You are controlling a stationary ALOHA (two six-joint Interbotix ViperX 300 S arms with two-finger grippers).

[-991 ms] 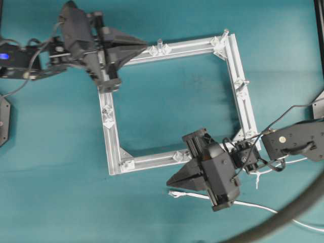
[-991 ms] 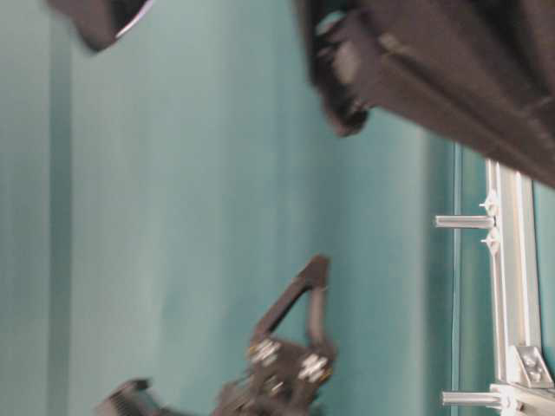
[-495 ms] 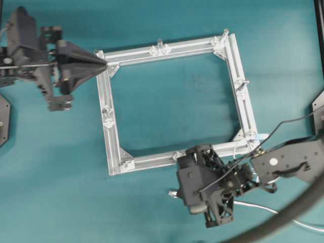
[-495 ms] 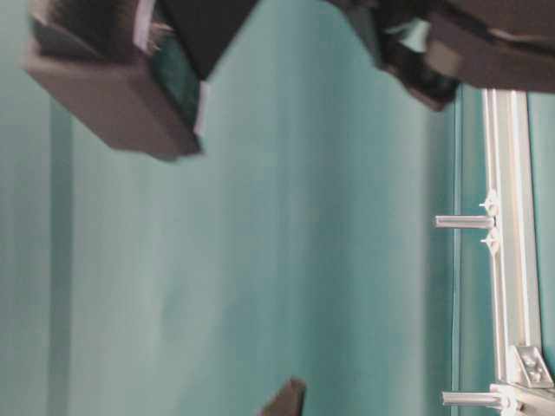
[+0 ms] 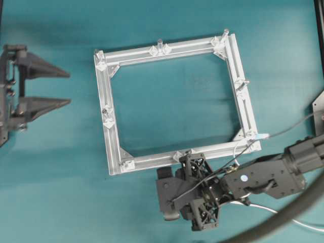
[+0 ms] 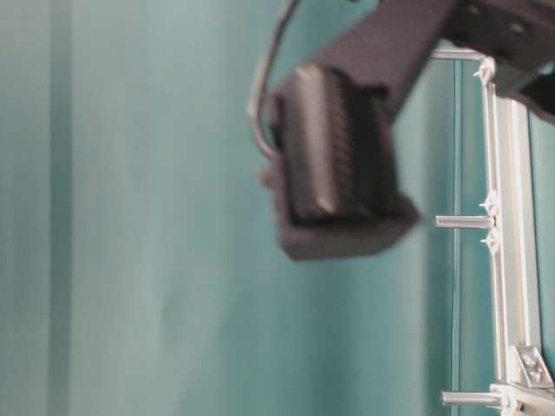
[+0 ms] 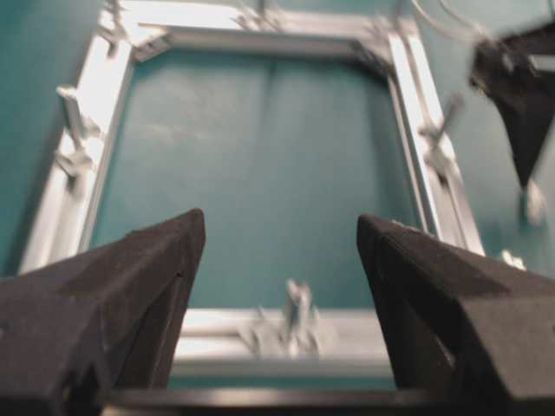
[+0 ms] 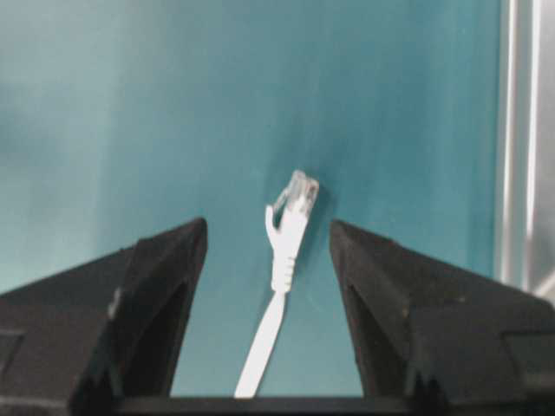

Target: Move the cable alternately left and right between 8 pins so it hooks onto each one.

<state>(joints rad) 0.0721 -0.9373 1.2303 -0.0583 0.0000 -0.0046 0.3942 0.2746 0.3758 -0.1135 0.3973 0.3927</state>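
The cable (image 8: pixel 286 251) is white with a clear plug at its tip. It lies on the teal table between the fingers of my right gripper (image 8: pixel 267 227), which is open and touches nothing. From overhead the right gripper (image 5: pixel 169 200) points down just below the frame's bottom bar, and the cable (image 5: pixel 263 208) trails off to the right. My left gripper (image 5: pixel 69 88) is open and empty, left of the aluminium frame (image 5: pixel 109 131). Pins (image 5: pixel 160 43) stand on brackets around the frame. One pin (image 7: pixel 299 299) shows blurred between the left fingers (image 7: pixel 165 260), further off.
A thick grey hose (image 5: pixel 288 212) curves across the bottom right corner. A dark blurred arm part (image 6: pixel 338 156) hangs in the upper middle and right of the table-level view, with three pins (image 6: pixel 464 222) and the frame (image 6: pixel 507 286) behind it. The frame bar (image 8: pixel 516 130) runs along the right gripper's right side.
The left gripper drew back left from the frame's top-left corner and opened. The right gripper swung to point down by the cable's plug end and opened.
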